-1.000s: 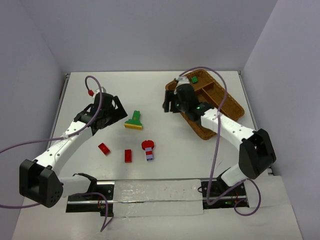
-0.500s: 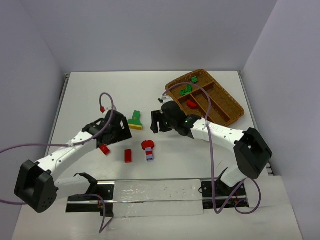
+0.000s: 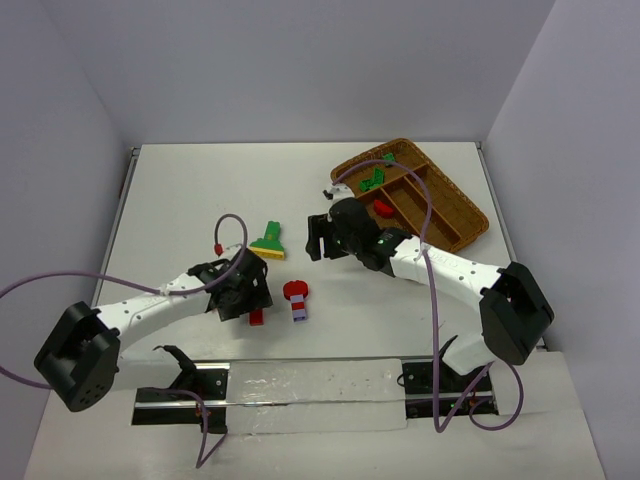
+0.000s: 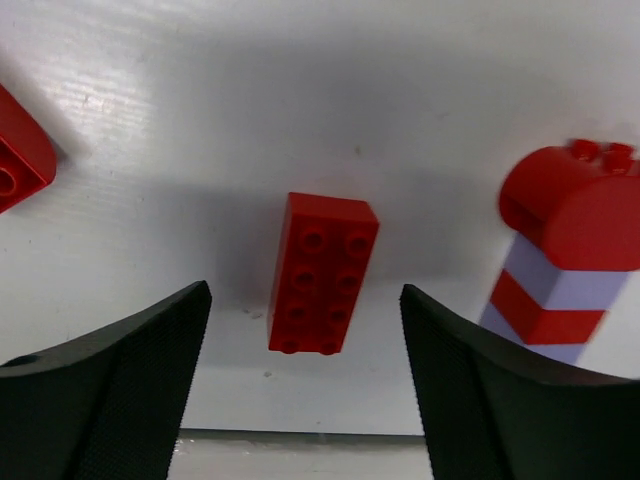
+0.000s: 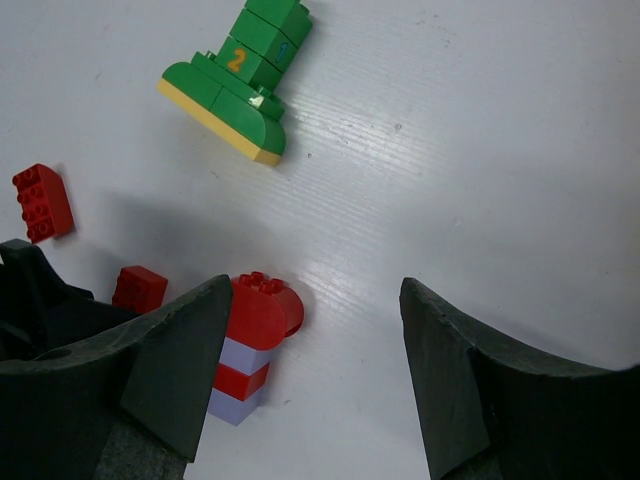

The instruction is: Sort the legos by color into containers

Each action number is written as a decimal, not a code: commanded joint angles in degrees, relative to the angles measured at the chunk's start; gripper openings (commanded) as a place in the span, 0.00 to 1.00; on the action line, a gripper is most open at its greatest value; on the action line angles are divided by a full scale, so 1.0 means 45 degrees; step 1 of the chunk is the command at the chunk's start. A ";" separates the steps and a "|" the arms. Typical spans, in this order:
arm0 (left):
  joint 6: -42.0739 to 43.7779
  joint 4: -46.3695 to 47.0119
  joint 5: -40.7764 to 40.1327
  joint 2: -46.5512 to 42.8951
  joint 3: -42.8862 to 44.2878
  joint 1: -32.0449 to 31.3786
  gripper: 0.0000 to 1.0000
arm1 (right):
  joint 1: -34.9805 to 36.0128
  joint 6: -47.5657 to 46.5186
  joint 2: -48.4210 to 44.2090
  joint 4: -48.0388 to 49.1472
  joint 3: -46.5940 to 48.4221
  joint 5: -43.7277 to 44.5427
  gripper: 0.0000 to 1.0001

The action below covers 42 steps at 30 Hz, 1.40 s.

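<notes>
Left gripper (image 4: 303, 296) was wide open, straddling a red brick (image 4: 322, 272) without touching it. Right gripper (image 5: 315, 287) was open and empty, with the red-lilac stack (image 5: 250, 350) at its 7 o'clock. Tray (image 3: 455, 236) sat at the table's 2 o'clock, holding green bricks (image 3: 375, 180).

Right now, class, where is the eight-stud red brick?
In the left wrist view, the eight-stud red brick lies flat on the table between the open fingers of the left gripper, left of the red-and-lilac striped stack.
</notes>
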 commanded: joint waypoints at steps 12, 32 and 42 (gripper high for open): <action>-0.0716 -0.1279 -0.1660 0.0830 0.1957 -0.0849 0.25 | -0.0091 -0.0160 -0.0943 0.0077 0.0172 0.0135 0.76; 0.4353 0.7659 0.7438 -0.2059 0.2838 0.0585 0.03 | -0.3037 0.1939 -0.2767 0.3411 -0.0551 -0.9745 0.76; 0.4026 0.9264 1.0405 -0.2030 0.2500 0.1589 0.00 | -0.3123 0.4033 -0.2248 0.7338 -0.1422 -1.1980 0.74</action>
